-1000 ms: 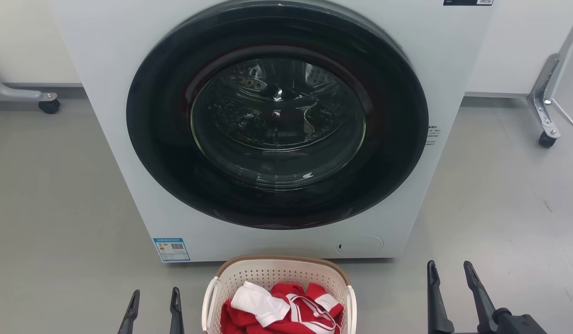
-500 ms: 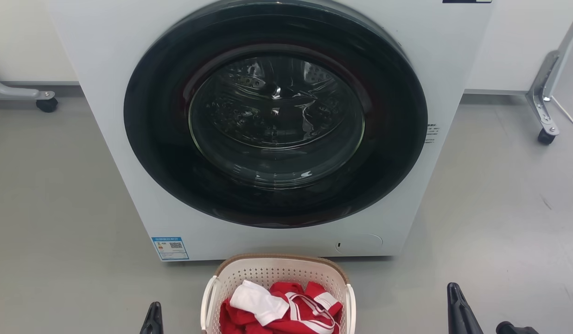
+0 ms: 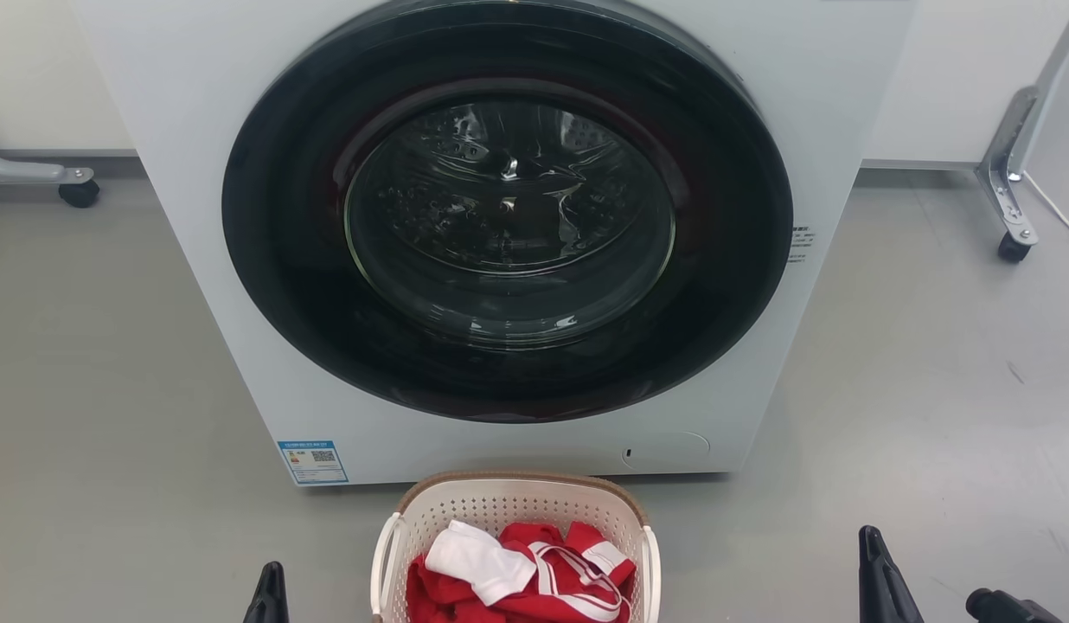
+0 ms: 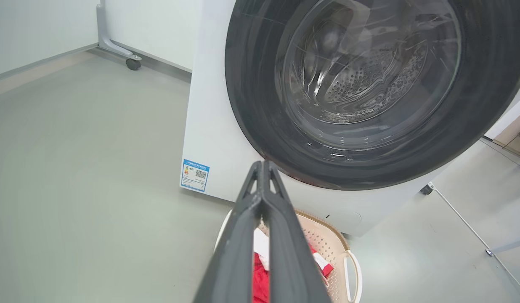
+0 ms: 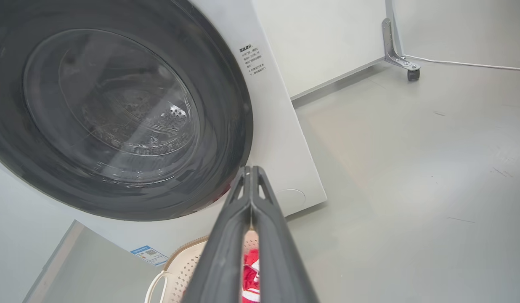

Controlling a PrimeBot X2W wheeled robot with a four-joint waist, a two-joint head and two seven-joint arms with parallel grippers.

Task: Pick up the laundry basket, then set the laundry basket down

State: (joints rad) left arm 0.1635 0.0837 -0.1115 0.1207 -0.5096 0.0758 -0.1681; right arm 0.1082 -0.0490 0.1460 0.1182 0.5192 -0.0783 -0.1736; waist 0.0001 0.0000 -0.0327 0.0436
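the basket (image 3: 513, 509) sits on the floor (image 3: 111, 389) just before the washer (image 3: 197, 260). left gripper (image 4: 264, 166) and right gripper (image 5: 251, 169) flank it, both pinched closed and empty. closed like this they could miss the handles (image 3: 378, 562); an uneven lift would spill clothes (image 3: 517, 578).

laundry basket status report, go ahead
Left gripper shut, empty. Right gripper shut, empty. Laundry basket on floor, ungrasped, clothes inside. Washing machine close behind it.
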